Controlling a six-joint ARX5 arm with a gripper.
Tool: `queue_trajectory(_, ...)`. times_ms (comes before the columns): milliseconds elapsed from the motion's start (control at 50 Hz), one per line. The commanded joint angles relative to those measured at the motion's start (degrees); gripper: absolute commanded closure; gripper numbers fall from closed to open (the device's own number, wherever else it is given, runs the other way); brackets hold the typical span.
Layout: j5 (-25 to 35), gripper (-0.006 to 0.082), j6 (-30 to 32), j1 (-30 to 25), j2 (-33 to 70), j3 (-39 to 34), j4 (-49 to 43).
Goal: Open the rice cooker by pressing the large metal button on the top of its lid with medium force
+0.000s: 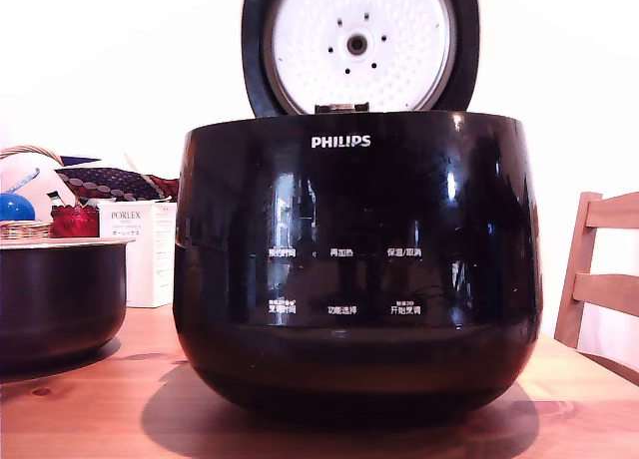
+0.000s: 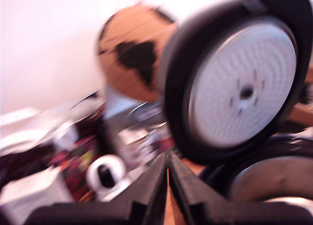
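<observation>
The glossy black rice cooker (image 1: 357, 269) with a white PHILIPS logo fills the middle of the exterior view on a wooden table. Its lid (image 1: 359, 46) stands raised and upright behind the body, showing a white dimpled underside with small holes and a central hub. The metal button on the lid's top is hidden. In the blurred wrist view the open lid (image 2: 239, 85) faces the camera above the cooker's inner rim (image 2: 264, 178). My gripper (image 2: 167, 161) is shut, its two black fingers meeting at the tips with nothing between them. The gripper does not show in the exterior view.
A dark metal pot (image 1: 60, 299) sits at the exterior view's left, with a white box (image 1: 140, 249), a basket and cluttered items behind it. A wooden chair (image 1: 599, 279) stands at the right. A brown globe (image 2: 129, 51) and a white tape roll (image 2: 105, 173) appear in the wrist view.
</observation>
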Motion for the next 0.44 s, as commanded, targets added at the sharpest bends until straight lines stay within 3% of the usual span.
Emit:
queue_trajectory(0,-0.4,0.0788,0.8,1.7,-1.3,-1.4,0.0)
queue_trajectory(420,-1.6,0.0788,1.6,9.4,-4.9,-1.4,-0.2)
